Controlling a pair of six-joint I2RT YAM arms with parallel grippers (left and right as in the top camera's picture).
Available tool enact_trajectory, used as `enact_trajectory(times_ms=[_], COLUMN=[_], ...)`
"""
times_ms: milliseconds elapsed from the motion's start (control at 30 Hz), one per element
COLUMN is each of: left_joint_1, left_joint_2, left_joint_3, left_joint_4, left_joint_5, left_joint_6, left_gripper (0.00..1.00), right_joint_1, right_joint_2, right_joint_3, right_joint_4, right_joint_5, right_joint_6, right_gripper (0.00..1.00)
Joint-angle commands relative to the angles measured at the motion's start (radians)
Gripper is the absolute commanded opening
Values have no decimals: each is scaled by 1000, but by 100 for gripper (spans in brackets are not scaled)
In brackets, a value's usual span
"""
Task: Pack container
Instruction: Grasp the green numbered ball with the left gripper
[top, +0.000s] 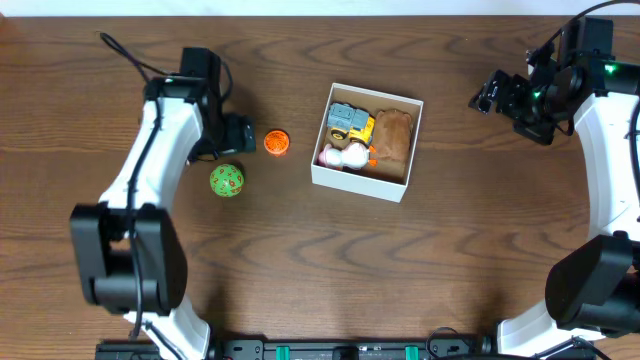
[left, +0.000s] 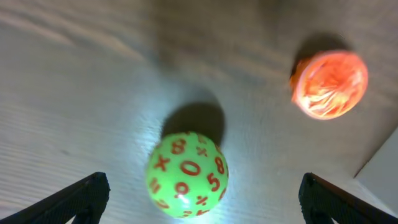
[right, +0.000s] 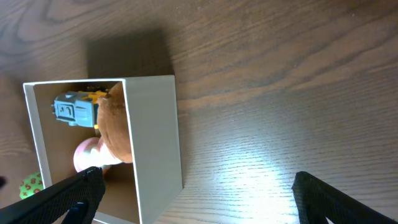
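The container, a white-walled box with a brown inside, sits mid-table holding a blue and yellow toy truck, a brown plush and a white and pink toy. A green ball with orange numbers and an orange cup-like toy lie left of it. My left gripper is open above them; in the left wrist view the green ball lies between the fingers and the orange toy is farther off. My right gripper is open and empty, right of the container.
The table is dark brown wood. A black cable runs along the left arm. The right arm stands along the right edge.
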Motion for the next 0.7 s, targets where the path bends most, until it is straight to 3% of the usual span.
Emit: enact_trajectory(times_ms=[0, 200, 467, 667], left_joint_1=[-2, -2, -2, -2], left_joint_2=[42, 89, 95, 95], left_joint_3=[6, -1, -84, -144], left_joint_4=[-37, -60, -18, 36], left_joint_5=[33, 32, 5, 2], left_joint_6=[-28, -28, -27, -28], left_gripper=[99, 100, 93, 76], right_joint_1=[13, 13, 13, 13], right_joint_2=[3, 3, 3, 3], right_joint_3=[-2, -2, -2, -2], right_joint_4=[2, 0, -7, -8], right_joint_5=[0, 0, 0, 0], right_joint_6=[10, 10, 10, 10], right_gripper=[99, 99, 99, 99])
